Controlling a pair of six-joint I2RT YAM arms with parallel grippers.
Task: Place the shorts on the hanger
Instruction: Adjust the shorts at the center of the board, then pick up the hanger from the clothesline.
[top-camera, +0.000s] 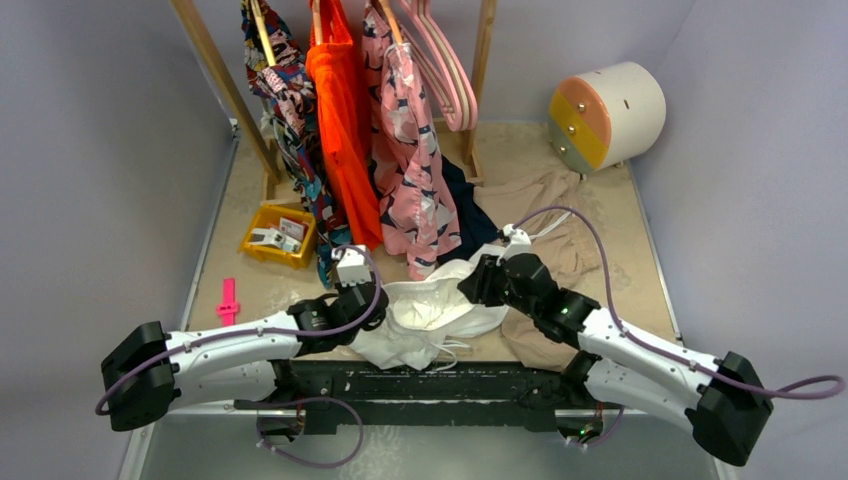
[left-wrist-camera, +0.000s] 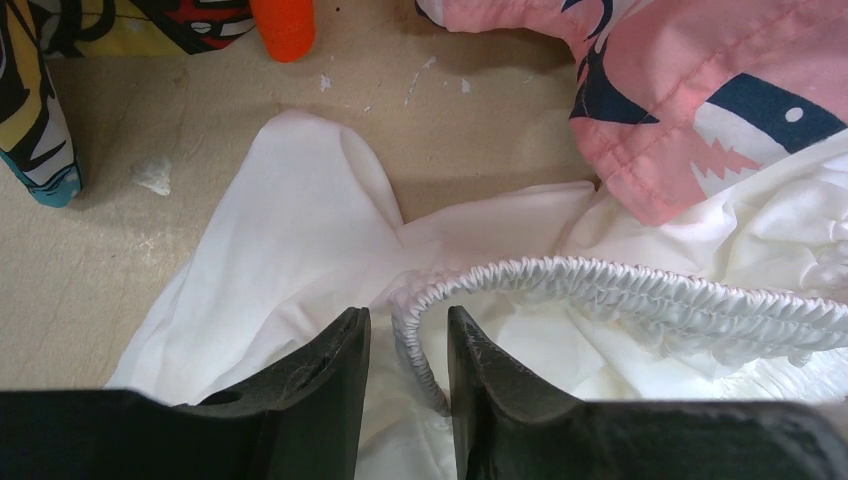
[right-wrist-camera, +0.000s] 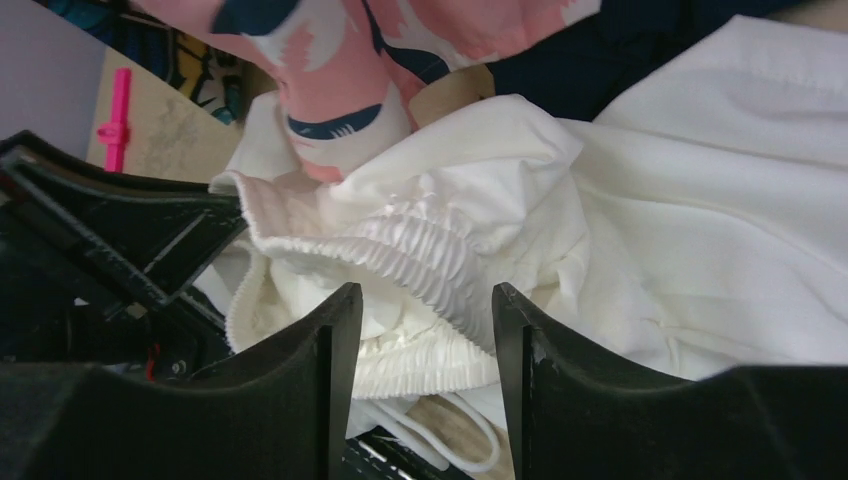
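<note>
**Both pincers slack at the waistband, shorts down on the table**

White shorts (top-camera: 425, 315) lie crumpled on the table (top-camera: 260, 290) near its front edge, between the two arms. One corner sits under the hem of a pink patterned garment (top-camera: 410, 170) that hangs from the rack.

Left gripper (left-wrist-camera: 408, 322): fingers a narrow gap apart. The gathered waistband (left-wrist-camera: 620, 285) runs through the gap and is not pinched flat.

Right gripper (right-wrist-camera: 425, 295): fingers set wider, straddling another bunched stretch of waistband, with the fabric loose between them.

Drawstrings (right-wrist-camera: 445, 440) trail out below the waistband toward the arm bases.

Pink hangers (top-camera: 450, 70) hang on the rack at the far side, well apart from the shorts. A tan garment (top-camera: 545, 205) lies just behind the right arm.
</note>
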